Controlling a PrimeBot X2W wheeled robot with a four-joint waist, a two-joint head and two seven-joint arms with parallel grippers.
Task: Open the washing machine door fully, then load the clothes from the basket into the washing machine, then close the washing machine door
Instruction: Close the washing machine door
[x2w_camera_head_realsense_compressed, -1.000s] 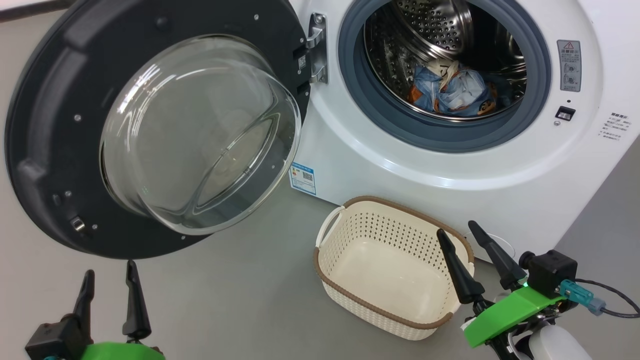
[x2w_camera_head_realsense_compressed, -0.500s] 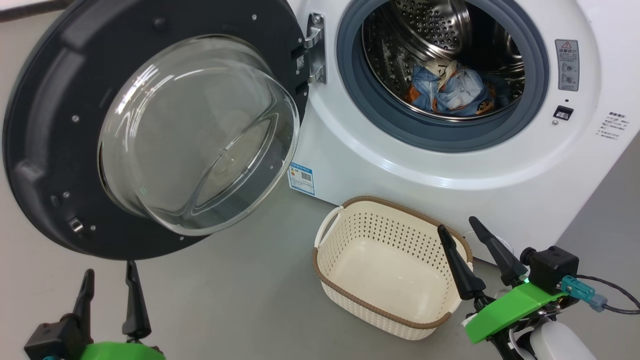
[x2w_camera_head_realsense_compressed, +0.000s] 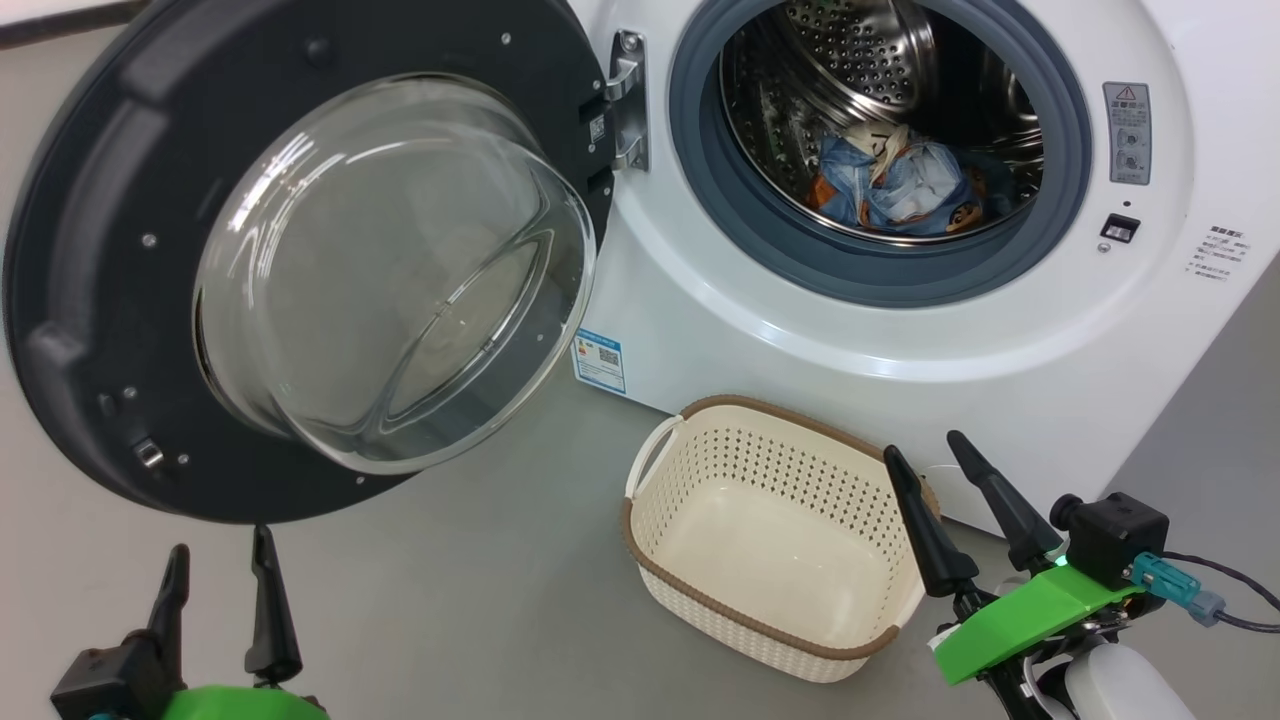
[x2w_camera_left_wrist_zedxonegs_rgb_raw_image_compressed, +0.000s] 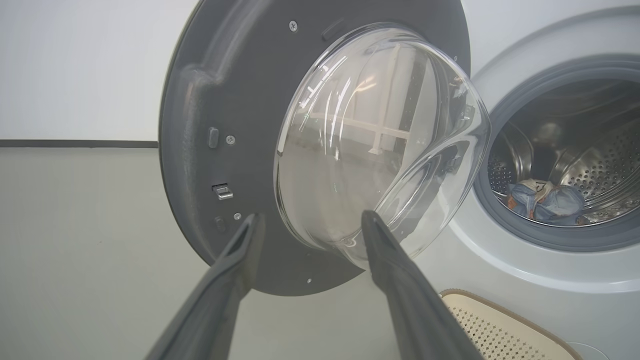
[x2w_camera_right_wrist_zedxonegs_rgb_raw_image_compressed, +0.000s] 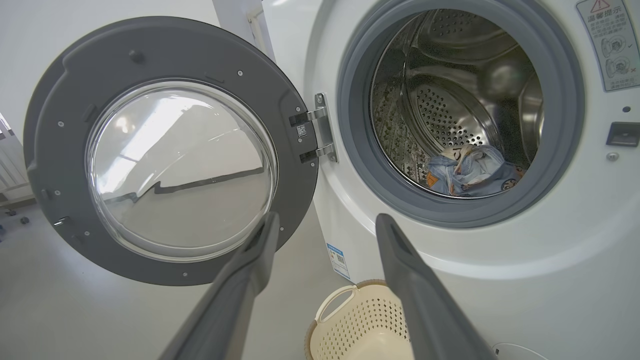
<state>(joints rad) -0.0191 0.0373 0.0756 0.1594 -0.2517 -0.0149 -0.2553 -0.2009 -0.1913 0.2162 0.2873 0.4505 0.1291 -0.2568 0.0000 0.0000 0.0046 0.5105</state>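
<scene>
My left gripper (x2w_camera_head_realsense_compressed: 221, 540) low near the wide-open door (x2w_camera_head_realsense_compressed: 100, 250), fingers spread on nothing, my right gripper (x2w_camera_head_realsense_compressed: 920, 445) by the bare basket (x2w_camera_head_realsense_compressed: 770, 465), fingers likewise apart, clothes (x2w_camera_head_realsense_compressed: 900, 190) inside the washing machine (x2w_camera_head_realsense_compressed: 800, 330) drum

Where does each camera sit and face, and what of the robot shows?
Head view: high, looking down at washing machine door, basket, left gripper and right gripper, open.
Left wrist view: low, facing the door's glass between its fingers.
Right wrist view: faces into the washing machine between its fingers.
All share the door and clothes.
</scene>
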